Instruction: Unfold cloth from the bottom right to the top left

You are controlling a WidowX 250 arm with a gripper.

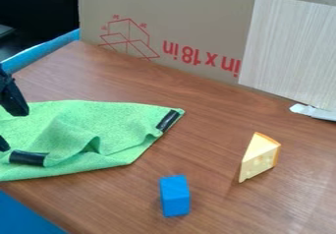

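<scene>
the gripper [14,130] hung above the left part of the cloth [125,115], its 2 fingers spread wide with nothing pinched between them; whether either tip touched the fabric, i could not tell. the green cloth lay on the table [210,130], over toward the table's left edges. 1 black strip [169,120] marked its right corner, which lay out flat, and 1 more black strip [27,158] sat close to the lower finger, beside a fold.

the job looked partly done, by my judgement. the far side and the right corner seemed well spread, but a raised ridge and a small pocket ran through the middle, and the nearer side looked bunched. what was left, i reckoned, was to take hold near the fold and draw the layer toward the table's far left corner; a shallow grip might have dragged the whole cloth instead.

farther out, the blue block [175,195] stood apart from the cloth, with the cheese wedge [259,157] to its right. a cardboard panel [190,19] rose along the table's far edge.
</scene>
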